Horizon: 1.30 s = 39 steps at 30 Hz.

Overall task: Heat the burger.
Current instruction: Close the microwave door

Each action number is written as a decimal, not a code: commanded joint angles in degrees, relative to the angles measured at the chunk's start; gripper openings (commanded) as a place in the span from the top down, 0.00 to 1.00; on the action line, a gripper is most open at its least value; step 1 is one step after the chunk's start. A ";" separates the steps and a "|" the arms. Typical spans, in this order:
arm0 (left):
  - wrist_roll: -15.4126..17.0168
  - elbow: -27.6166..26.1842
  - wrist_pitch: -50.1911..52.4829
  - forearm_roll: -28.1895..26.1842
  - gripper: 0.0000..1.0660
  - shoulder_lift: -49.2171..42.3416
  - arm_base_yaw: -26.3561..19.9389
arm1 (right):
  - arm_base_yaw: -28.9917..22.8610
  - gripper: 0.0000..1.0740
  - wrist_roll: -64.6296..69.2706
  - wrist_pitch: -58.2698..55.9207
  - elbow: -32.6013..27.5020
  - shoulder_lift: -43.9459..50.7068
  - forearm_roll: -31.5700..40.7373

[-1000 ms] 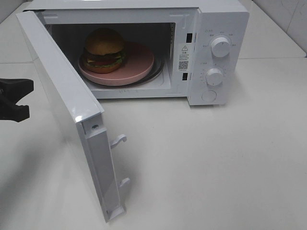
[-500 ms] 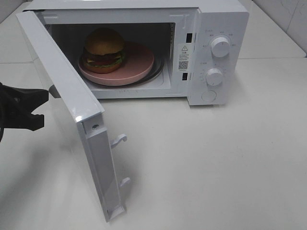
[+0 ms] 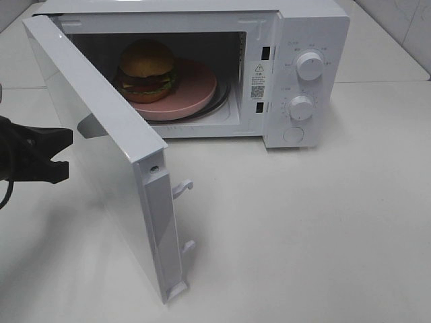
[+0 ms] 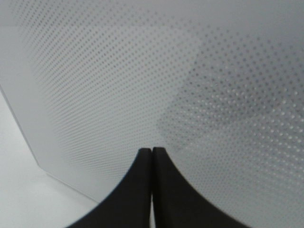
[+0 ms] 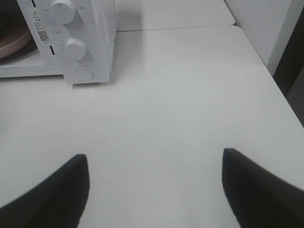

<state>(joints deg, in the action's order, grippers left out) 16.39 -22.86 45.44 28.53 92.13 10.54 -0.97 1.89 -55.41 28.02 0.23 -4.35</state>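
The left gripper, fingers pressed together and seemingly against the door, could skid off, leaving it ajar.

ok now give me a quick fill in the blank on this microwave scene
1. The burger sits on the pink dish ____ the microwave.
2. The microwave's door stands ____.
3. The left gripper, by the door, is ____.
4. The right gripper is ____ and holds nothing.
Missing words: inside; open; shut; open.
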 commanded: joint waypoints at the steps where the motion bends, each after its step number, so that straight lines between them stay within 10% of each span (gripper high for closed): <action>1: 0.00 -1.72 -0.23 -2.64 1.00 -0.06 1.78 | 0.34 0.29 0.23 0.17 -0.06 1.66 0.17; 22: -0.80 -6.59 -2.64 -9.28 1.00 2.64 4.64 | 0.34 0.29 0.23 0.17 -0.06 1.66 0.17; 27: -8.42 -9.34 -2.23 -18.85 1.00 6.59 9.51 | 0.34 0.29 0.23 0.17 -0.06 1.66 0.17; 39: -10.31 -13.18 0.40 -26.70 1.00 10.83 13.69 | 0.34 0.29 0.23 0.17 -0.06 1.66 0.17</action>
<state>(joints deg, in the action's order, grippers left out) 6.19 -35.47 44.58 2.69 103.02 23.78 -0.97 1.89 -55.41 28.02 0.23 -4.35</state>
